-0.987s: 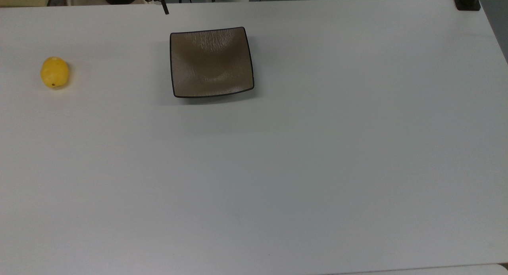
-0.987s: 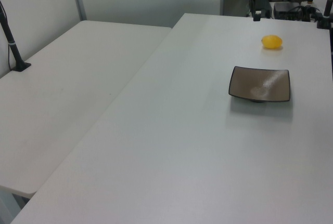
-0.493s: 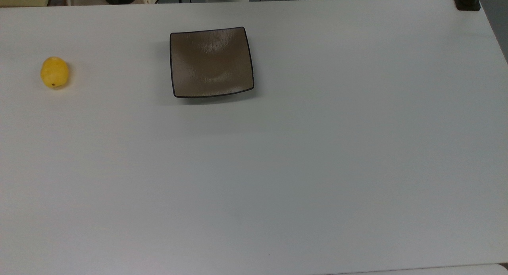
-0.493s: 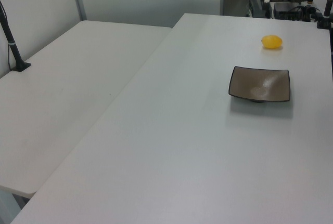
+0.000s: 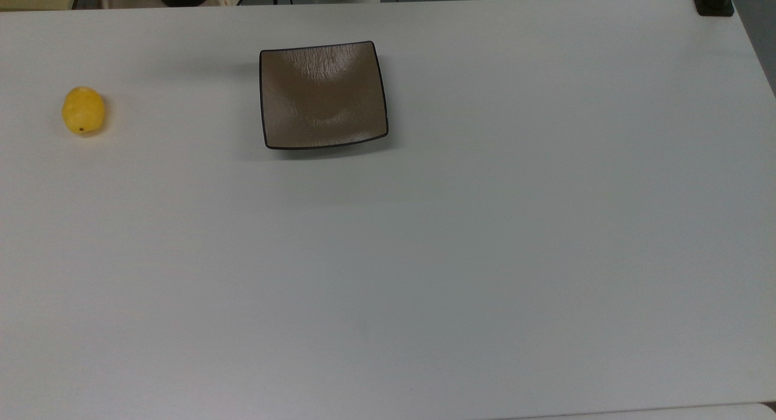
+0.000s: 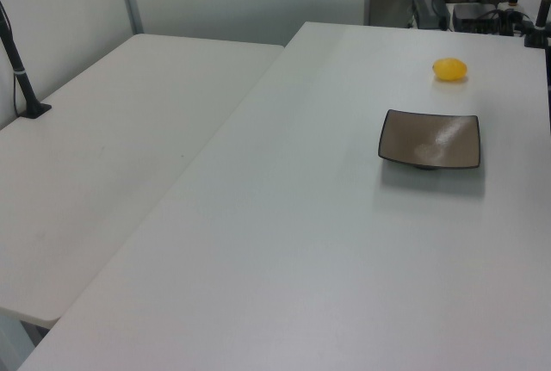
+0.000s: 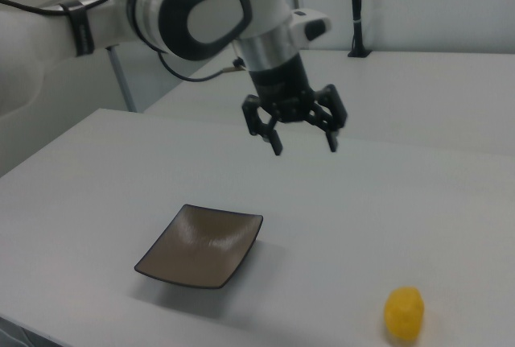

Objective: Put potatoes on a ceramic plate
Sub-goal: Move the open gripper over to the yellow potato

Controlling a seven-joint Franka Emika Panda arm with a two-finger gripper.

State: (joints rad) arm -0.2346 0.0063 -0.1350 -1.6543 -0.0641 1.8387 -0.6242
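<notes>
- The potato [image 5: 83, 110] is a small bright-yellow oval lying on the white surface [image 5: 461, 256], with a tiny dark spot near its lower end in the top view.
- In the top view it sits far toward the top view's left, well apart from the plate [image 5: 323, 95].
- The plate is square, glossy brown with a thin black rim and upcurved edges; nothing lies in it.
- In the left view the potato [image 6: 449, 69] lies beyond the plate [image 6: 430, 139], nearer the far edge of the surface [image 6: 284, 242].
- In the right view the potato [image 7: 403, 312] is at the lower right of the right view, and the plate [image 7: 201, 245] is toward the lower left, with bare surface [image 7: 362, 202] between them.
- The gripper [image 7: 304, 144] hangs from the white arm [image 7: 193, 13] in the right view, up in the air above the surface, pointing down.
- Its two dark fingers [image 7: 275, 139] are spread wide apart and hold nothing.
- In the right view the gripper appears above and behind the plate, and well apart from the potato.
- A second white table [image 6: 112, 156] adjoins the surface on the left view's left, with a dark post [image 6: 21, 78] standing on it.
</notes>
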